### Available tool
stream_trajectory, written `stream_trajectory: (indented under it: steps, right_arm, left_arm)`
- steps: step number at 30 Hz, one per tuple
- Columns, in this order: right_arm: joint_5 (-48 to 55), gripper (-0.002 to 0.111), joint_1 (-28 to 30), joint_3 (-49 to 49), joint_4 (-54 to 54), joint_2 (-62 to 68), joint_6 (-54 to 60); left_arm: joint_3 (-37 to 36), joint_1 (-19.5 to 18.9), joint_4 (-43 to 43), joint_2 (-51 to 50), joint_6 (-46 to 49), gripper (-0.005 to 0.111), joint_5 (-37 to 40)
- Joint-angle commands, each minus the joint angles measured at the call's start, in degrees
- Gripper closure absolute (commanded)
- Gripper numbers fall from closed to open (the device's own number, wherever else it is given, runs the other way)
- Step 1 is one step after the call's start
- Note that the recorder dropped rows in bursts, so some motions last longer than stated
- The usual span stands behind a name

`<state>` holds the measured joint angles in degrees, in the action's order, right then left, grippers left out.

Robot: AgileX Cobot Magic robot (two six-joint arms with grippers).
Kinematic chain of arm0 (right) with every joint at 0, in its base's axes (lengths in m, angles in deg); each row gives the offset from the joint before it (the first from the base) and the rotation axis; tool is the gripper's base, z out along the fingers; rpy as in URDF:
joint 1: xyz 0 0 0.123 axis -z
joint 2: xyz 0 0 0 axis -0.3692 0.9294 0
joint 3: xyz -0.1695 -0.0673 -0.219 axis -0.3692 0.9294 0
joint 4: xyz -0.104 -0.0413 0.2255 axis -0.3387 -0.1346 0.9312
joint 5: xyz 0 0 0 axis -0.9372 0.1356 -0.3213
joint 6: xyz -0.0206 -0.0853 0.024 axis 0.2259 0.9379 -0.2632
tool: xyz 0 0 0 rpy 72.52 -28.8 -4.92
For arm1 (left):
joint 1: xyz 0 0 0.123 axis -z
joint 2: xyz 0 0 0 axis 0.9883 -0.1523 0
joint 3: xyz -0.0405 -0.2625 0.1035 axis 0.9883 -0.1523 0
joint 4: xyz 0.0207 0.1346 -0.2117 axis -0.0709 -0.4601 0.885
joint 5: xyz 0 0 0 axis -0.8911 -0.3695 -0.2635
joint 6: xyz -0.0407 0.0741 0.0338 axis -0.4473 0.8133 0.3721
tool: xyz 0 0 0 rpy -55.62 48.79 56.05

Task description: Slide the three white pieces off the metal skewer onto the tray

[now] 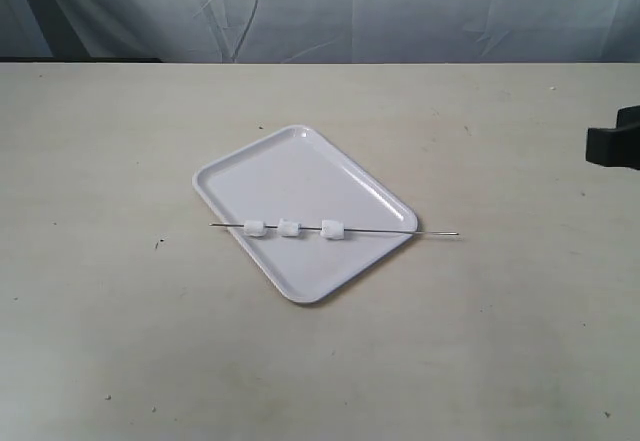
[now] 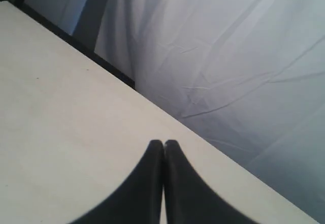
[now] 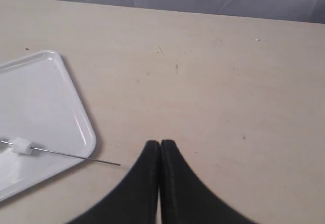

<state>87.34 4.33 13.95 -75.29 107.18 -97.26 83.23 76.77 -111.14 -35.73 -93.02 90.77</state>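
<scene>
The white tray (image 1: 300,176) lies at an angle on the middle of the table. Across its near part rests the metal skewer (image 1: 385,232), both ends sticking past the rim. Three white pieces are threaded on it: one (image 1: 255,228), one (image 1: 289,228) and one (image 1: 332,229). The right wrist view shows the tray (image 3: 45,107), the skewer's tip end (image 3: 76,156) and one white piece (image 3: 22,146). My right gripper (image 3: 160,144) is shut and empty, high above the table, well to the right of the skewer tip. My left gripper (image 2: 163,144) is shut and empty over bare table, away from the tray.
A dark part of the right arm (image 1: 614,141) shows at the exterior view's right edge. A pale wrinkled curtain (image 1: 320,6) hangs behind the table's far edge. Small dark specks mark the beige tabletop (image 1: 160,351).
</scene>
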Motion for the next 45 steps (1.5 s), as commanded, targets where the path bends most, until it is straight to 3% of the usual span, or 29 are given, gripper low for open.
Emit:
stream_trajectory:
  steps: [1, 3, 5, 8, 11, 12, 13, 16, 18, 20, 23, 27, 31, 38, 45]
  right_arm:
    - [3.45, 0.109, -0.12, -3.59, -1.02, 0.36, 1.88]
    - [3.39, 0.109, -0.12, -3.60, -1.02, 0.36, 1.88]
    - [3.43, 0.109, -0.12, -3.60, -1.13, 0.36, 1.88]
    - [1.17, 0.109, -0.12, -3.60, -0.55, 0.36, 1.88]
    - [-1.43, 0.109, -0.12, -3.60, 0.19, 0.36, 1.99]
    - [-1.82, 0.109, -0.12, -3.60, 0.53, 0.64, 3.07]
    - [-1.57, 0.109, -0.41, -3.60, 2.35, 1.81, 9.05]
    - [-0.61, 0.109, -2.16, -3.60, 10.96, 6.87, 23.22]
    - [-1.01, 0.109, -3.42, -3.60, 15.85, 10.60, 30.74]
    - [-2.17, 0.107, -4.47, -3.73, 19.59, 14.54, 35.87]
    - [-2.97, 0.096, -5.57, -5.14, 21.69, 19.53, 41.38]
    - [-2.76, 0.080, -6.45, -8.75, 22.38, 25.37, 48.74]
    - [-0.04, 0.080, -8.03, -12.96, 22.97, 31.77, 56.02]
    - [3.32, 0.080, -8.47, -18.24, 24.94, 39.95, 65.26]
    - [4.88, 0.080, -8.47, -19.67, 38.23, 46.28, 83.15]
  left_arm:
    - [0.38, -0.01, 4.22, -0.46, 8.88, 0.107, 8.08]
    - [0.38, -0.01, 8.68, -0.46, 25.00, 0.107, 12.11]
    - [0.50, -0.01, 17.01, -0.58, 45.66, 0.107, 21.68]
    - [0.63, -0.01, 22.51, -1.49, 67.08, 0.107, 36.11]
    - [0.63, -0.01, 33.44, -1.79, 84.85, 0.107, 38.27]
    - [0.63, -0.01, 41.01, -1.79, 93.53, 0.107, 37.73]
    - [0.63, -0.01, 58.88, -2.13, 111.22, 0.107, 36.32]
    - [0.63, -0.01, 93.73, -4.33, 139.23, 0.107, 34.79]
    - [0.63, -0.01, 113.26, -6.35, 160.08, 0.107, 37.14]
    - [0.63, -0.01, 122.20, -7.98, 170.81, 0.107, 39.54]
    - [0.88, -0.01, 125.40, -9.84, 175.57, 0.106, 37.80]
    - [3.13, 0.24, 127.19, -13.08, 176.47, 0.093, 36.62]
    - [6.91, 3.41, 128.12, -17.40, 177.95, 0.082, 37.39]
    - [9.93, 8.37, 129.92, -24.09, 189.57, 0.081, 35.80]
    - [11.83, 12.17, 135.21, -31.19, 197.99, 0.081, 34.40]
